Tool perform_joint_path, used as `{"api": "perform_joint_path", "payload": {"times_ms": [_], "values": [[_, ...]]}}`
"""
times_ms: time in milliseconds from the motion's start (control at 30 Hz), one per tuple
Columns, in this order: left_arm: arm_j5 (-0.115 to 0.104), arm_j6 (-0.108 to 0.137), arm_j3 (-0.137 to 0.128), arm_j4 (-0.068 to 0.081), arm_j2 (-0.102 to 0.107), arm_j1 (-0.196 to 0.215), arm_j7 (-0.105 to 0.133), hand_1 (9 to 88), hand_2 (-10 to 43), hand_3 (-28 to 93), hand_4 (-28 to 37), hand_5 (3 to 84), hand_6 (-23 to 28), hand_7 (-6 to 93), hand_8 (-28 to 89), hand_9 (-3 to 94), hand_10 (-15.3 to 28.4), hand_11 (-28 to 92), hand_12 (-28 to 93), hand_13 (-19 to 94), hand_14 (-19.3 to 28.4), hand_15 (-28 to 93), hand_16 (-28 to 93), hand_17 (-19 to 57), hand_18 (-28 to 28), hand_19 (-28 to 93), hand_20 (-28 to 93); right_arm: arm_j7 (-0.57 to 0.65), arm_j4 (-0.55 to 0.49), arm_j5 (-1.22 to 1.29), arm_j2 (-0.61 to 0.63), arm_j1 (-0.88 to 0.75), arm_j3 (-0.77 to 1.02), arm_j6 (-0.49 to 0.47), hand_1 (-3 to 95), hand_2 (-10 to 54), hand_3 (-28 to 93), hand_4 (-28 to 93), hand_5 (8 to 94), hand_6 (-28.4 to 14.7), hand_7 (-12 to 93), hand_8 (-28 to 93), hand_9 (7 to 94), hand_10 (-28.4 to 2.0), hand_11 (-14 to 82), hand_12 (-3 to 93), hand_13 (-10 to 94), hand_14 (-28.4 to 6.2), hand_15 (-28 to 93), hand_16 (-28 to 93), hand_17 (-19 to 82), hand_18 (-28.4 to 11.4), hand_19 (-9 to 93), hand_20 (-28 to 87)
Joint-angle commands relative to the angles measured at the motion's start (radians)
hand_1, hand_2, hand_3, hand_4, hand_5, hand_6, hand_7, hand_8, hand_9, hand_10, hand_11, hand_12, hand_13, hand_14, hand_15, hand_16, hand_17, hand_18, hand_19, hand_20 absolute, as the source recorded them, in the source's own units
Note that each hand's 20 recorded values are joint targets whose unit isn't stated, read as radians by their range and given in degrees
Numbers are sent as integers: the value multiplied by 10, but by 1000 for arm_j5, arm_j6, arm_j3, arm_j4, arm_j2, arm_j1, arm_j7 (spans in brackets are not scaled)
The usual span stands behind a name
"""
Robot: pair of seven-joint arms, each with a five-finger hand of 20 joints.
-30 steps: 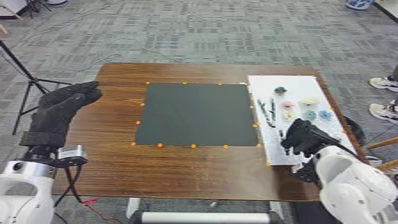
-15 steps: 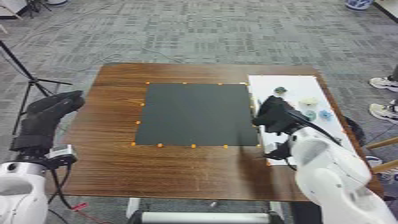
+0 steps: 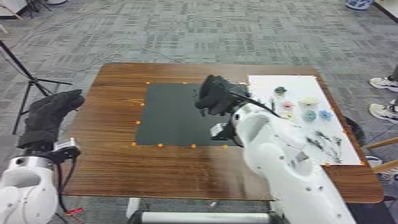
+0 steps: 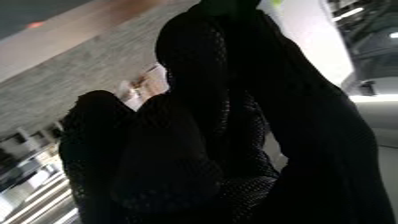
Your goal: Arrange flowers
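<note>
The flower heads (image 3: 308, 101) lie on the white sheet (image 3: 293, 82) at the bench's (image 3: 164, 175) right side, dark sprigs (image 3: 325, 141) nearer the robot. The right hand (image 3: 213, 94) is above the dark mat (image 3: 169, 122); whether it is clamped on a stem I cannot tell. Placing seems in hand; if so, lower gently, then let go. The left hand (image 3: 53, 107), fingers apart from everything, waits leftward. The right arm (image 3: 266, 135) hides part of sheet and mat.

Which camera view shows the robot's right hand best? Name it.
The right wrist view: the right hand is close up there, its black glove's mesh showing. The head view has it smaller, from above, over the dark mat.
</note>
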Motion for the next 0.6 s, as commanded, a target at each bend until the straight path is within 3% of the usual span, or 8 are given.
{"api": "perform_joint_path", "payload": {"times_ms": [33, 100, 133, 200, 267, 333, 600], "values": [[-10, 18, 15, 7, -4, -2, 14, 290, 43, 675, -219, 536, 31, 173, -81, 533, 143, 209, 114, 408, 165, 188, -16, 99, 100, 47, 185, -7, 85, -39, -103, 14, -86, -11, 552, -91, 614, -61, 832, -38, 262, 254, 937, -121, 394, 296, 937, -16, 672, 269, 769, -89, 932, 545], [-9, 24, 18, 18, -5, -4, 12, 289, 41, 677, -220, 537, 31, 173, -81, 533, 143, 209, 114, 408, 165, 187, -17, 99, 100, 47, 185, -7, 116, -33, -121, 22, -104, -4, 552, -93, 614, -62, 836, -39, 260, 247, 937, -120, 393, 281, 937, -16, 672, 269, 769, -89, 932, 545], [-15, 35, 17, 17, -6, 8, 17, 290, 41, 677, -221, 538, 30, 173, -81, 533, 143, 208, 113, 408, 165, 187, -17, 99, 100, 47, 185, -10, 124, -41, -125, 22, -116, -3, 553, -93, 614, -63, 838, -40, 258, 244, 937, -119, 387, 269, 937, -16, 671, 269, 769, -90, 932, 546], [-26, 48, 30, 30, -4, -2, 15, 290, 42, 677, -222, 540, 30, 174, -81, 535, 144, 208, 113, 407, 165, 187, -17, 99, 99, 47, 185, -9, 155, -42, -137, 31, -133, 14, 554, -94, 613, -66, 841, -41, 255, 236, 937, -117, 377, 248, 937, -17, 668, 271, 769, -89, 932, 546], [-32, 44, 39, 36, -4, -5, 13, 289, 42, 679, -222, 540, 31, 174, -81, 534, 144, 208, 113, 407, 165, 187, -17, 99, 99, 46, 185, -5, 178, -35, -154, 36, -139, 11, 556, -94, 611, -70, 843, -41, 254, 230, 937, -120, 371, 230, 937, -18, 667, 272, 768, -90, 932, 546], [-22, 41, 51, 43, -4, -13, 6, 289, 41, 679, -221, 541, 31, 174, -81, 534, 144, 208, 113, 408, 165, 188, -16, 99, 99, 47, 186, 3, 202, -11, -175, 42, -140, 7, 557, -95, 610, -74, 845, -42, 250, 222, 937, -124, 366, 215, 937, -18, 666, 271, 768, -89, 932, 546], [-27, 37, 79, 46, -7, -31, 8, 287, 33, 682, -220, 538, 30, 174, -80, 534, 143, 209, 115, 408, 165, 190, -17, 99, 99, 47, 186, 15, 269, -27, -210, 54, -161, 47, 571, -81, 590, -106, 847, -45, 214, 193, 937, -134, 301, 156, 937, -20, 641, 261, 761, -87, 932, 529]]}}
